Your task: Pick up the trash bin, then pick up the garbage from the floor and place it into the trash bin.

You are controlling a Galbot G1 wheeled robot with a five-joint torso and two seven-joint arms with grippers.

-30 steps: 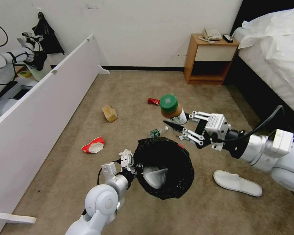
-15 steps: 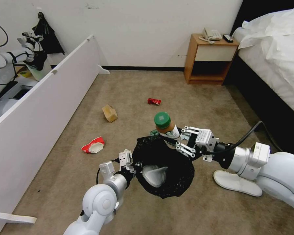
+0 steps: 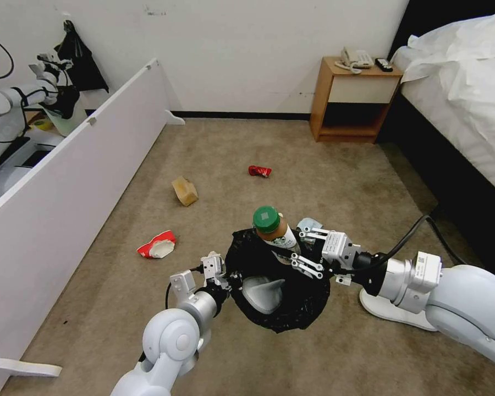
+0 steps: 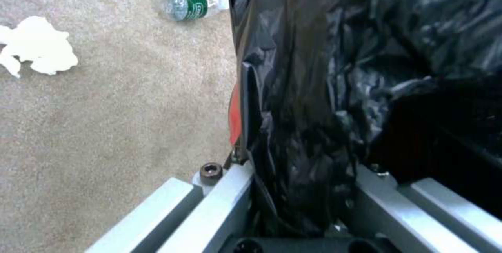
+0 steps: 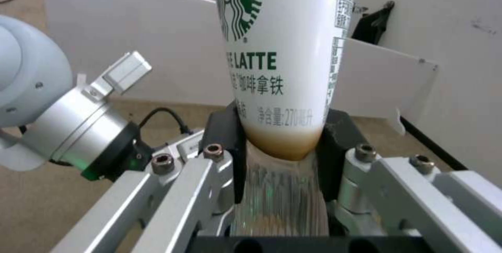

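Note:
The trash bin [image 3: 291, 308], lined with a glossy black bag [image 4: 340, 68], hangs off the floor with my left gripper [image 3: 225, 279] shut on its left rim; a strip of its red body [image 4: 235, 113] shows beside the fingers. A white slipper [image 3: 261, 294] lies inside. My right gripper [image 3: 292, 257] is shut on a green-capped latte bottle [image 3: 273, 230] [image 5: 285, 60], held upright over the bin's far rim. On the carpet lie a red can [image 3: 259, 171], a tan paper bag [image 3: 185, 191], a red-white cup [image 3: 157, 246], a tissue [image 4: 37, 51], a green-labelled bottle [image 4: 191, 2] and a second slipper [image 3: 388, 312].
A long white partition panel [image 3: 82, 165] runs along the left. A wooden nightstand [image 3: 357, 99] stands at the back wall and a bed [image 3: 467, 82] fills the right side. Open carpet lies between them. A pale blue scrap [image 3: 309, 224] shows behind my right gripper.
My right gripper has carried the latte bottle down and toward me, from above the floor beyond the bin to over the bin's far rim. The left arm and bin have held still.

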